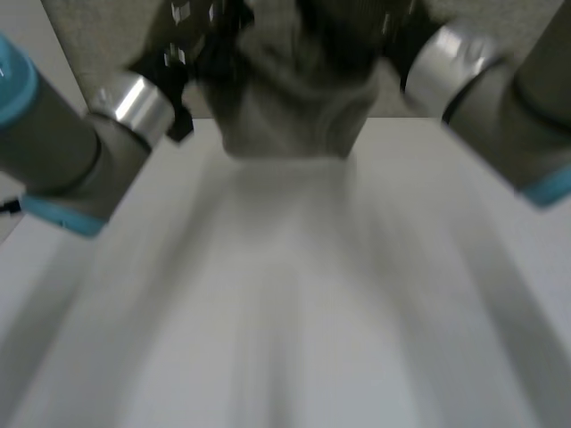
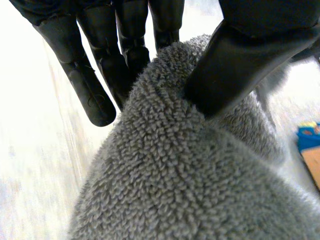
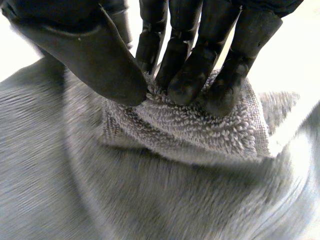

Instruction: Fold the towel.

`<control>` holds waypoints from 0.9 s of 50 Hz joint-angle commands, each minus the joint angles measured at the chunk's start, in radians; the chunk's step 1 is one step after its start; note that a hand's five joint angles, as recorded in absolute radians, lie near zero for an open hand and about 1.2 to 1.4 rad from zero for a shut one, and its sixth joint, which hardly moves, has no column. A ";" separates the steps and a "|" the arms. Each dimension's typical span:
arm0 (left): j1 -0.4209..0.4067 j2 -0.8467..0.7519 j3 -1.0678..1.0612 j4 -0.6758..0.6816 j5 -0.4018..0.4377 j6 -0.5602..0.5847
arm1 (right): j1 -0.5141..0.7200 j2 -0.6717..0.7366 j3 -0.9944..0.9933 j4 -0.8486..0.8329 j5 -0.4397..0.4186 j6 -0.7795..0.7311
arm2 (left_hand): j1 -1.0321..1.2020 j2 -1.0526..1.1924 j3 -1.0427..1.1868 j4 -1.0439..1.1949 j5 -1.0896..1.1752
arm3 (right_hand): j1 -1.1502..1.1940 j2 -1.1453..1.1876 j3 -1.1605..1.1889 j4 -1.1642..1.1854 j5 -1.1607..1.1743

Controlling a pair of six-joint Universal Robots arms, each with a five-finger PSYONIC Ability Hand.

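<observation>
head view: the grey towel (image 1: 294,107) is gathered into a bundle at the top centre of the frame, with the white table (image 1: 268,330) spreading below it to the bottom edge. the left arm (image 1: 62,143) comes in from the upper left and the right arm (image 1: 500,98) from the upper right, and both reach to the bundle.

left wrist view: the left hand (image 2: 240,55) pinches a raised fold of the towel. its thumb digs into the looped pile on one side and its fingers lie along the other side, the outermost one off the cloth over the pale table. past the thumb, beyond the towel, a blue thing (image 2: 309,134) sits just beside a tan thing (image 2: 312,167), both too cut off to name.

right wrist view: the right hand (image 3: 100,60) pinches a hemmed edge of the towel, thumb pressed toward the fingertips with a flap of cloth caught between them. the rest of the towel spreads out under the palm.
</observation>
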 commanded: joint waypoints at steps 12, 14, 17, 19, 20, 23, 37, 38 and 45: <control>0.026 -0.024 -0.398 -0.016 0.192 0.076 | -0.002 -0.009 0.518 0.102 0.110 -0.412 | -0.724 -0.720 -0.743 -0.787 -0.723 | -0.775 -0.747 -0.785 -0.788 -0.781; 0.032 -0.019 -0.391 -0.041 0.190 0.104 | -0.004 -0.014 0.518 0.102 0.113 -0.410 | -0.730 -0.726 -0.749 -0.793 -0.729 | -1.098 -1.069 -1.108 -1.110 -1.103; 0.064 -0.006 -0.376 -0.081 0.190 0.161 | -0.004 -0.022 0.512 0.102 0.136 -0.401 | -0.733 -0.729 -0.752 -0.796 -0.732 | -1.139 -1.110 -1.149 -1.151 -1.144; 0.086 0.007 -0.370 -0.094 0.189 0.184 | -0.004 -0.026 0.510 0.100 0.159 -0.383 | -0.736 -0.732 -0.755 -0.799 -0.735 | -1.149 -1.121 -1.159 -1.162 -1.155; 0.092 0.013 -0.362 -0.100 0.189 0.197 | -0.004 -0.032 0.510 0.095 0.182 -0.349 | -0.736 -0.732 -0.755 -0.799 -0.735 | -1.149 -1.121 -1.159 -1.162 -1.155; 0.092 0.014 -0.332 -0.104 0.189 0.201 | -0.005 -0.040 0.510 0.091 0.224 -0.256 | -0.736 -0.732 -0.755 -0.799 -0.735 | -1.149 -1.121 -1.159 -1.162 -1.155; 0.020 -0.177 -0.004 -0.287 0.203 0.205 | -0.145 -0.040 0.623 0.089 0.270 0.224 | -0.721 -0.717 -0.740 -0.784 -0.720 | -1.149 -1.121 -1.159 -1.162 -1.155; 0.020 -0.177 -0.003 -0.288 0.203 0.205 | -0.145 -0.040 0.624 0.089 0.270 0.225 | -0.721 -0.717 -0.740 -0.784 -0.720 | -1.149 -1.121 -1.159 -1.162 -1.155; -0.008 -0.369 0.228 -0.487 0.270 0.263 | -0.176 -0.077 0.766 0.063 0.268 0.249 | -0.724 -0.720 -0.743 -0.787 -0.723 | -1.149 -1.121 -1.159 -1.162 -1.155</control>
